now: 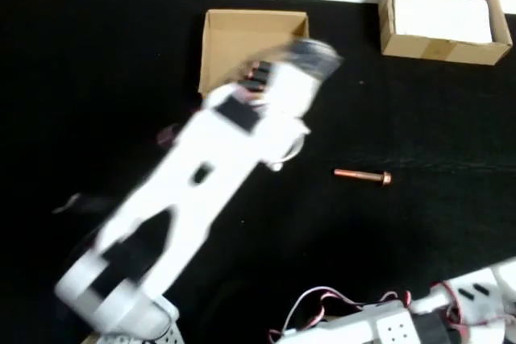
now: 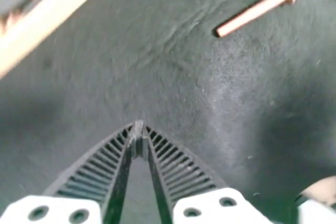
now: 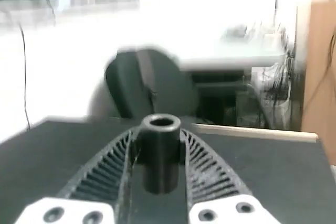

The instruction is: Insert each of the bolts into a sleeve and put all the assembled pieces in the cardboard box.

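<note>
A copper bolt [image 1: 363, 175] lies alone on the black table, right of the middle; in the left wrist view the bolt [image 2: 257, 8] is well ahead of my left gripper [image 2: 138, 136], which is shut with nothing in it, well above the cloth. The left arm [image 1: 218, 151] stretches from the front left toward the open cardboard box [image 1: 234, 34]. The box's rim [image 2: 47, 17] shows close by, with blurred copper pieces inside. My right gripper [image 3: 160, 137] is shut on a black sleeve [image 3: 160, 153], held upright with its hole showing. The right arm [image 1: 419, 324] rests at the front right.
A second cardboard box [image 1: 439, 18] with a white inside stands at the back right corner. Loose wires [image 1: 322, 304] trail by the right arm's base. Black cloth covers the table [image 1: 419, 118].
</note>
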Tool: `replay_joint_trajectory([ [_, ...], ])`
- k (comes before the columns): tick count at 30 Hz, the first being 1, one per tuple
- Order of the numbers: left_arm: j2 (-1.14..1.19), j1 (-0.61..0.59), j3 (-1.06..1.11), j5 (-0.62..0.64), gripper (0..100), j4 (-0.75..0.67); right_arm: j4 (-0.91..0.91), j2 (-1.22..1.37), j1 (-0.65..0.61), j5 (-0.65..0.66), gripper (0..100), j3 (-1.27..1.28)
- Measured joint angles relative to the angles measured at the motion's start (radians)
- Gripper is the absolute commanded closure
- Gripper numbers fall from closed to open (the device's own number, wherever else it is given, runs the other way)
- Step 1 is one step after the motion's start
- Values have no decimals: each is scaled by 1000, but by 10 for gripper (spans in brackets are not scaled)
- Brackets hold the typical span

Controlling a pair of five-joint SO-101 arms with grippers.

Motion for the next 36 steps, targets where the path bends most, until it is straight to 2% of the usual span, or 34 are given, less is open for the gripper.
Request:
replay_joint_trajectory([
  [3, 198, 9, -193, -195, 989, 68, -55, 9, 20, 40, 991, 0],
  [7, 465, 29, -488, -313, 928, 163, -72, 8, 25, 75, 991, 0],
  [10, 671, 55, -744, -368, 871, 245, -72, 8, 25, 87, 991, 0],
  [13, 862, 84, -1010, -404, 870, 304, -75, 8, 31, 94, 991, 0],
  [18, 1099, 126, -1321, -414, 870, 311, -75, 8, 57, 94, 991, 0],
  [26, 1157, 140, -1381, -413, 867, 89, -75, 8, 86, 163, 991, 0],
  [36, 1157, 265, -1381, -413, 797, 107, -75, 8, 71, 215, 991, 0],
])
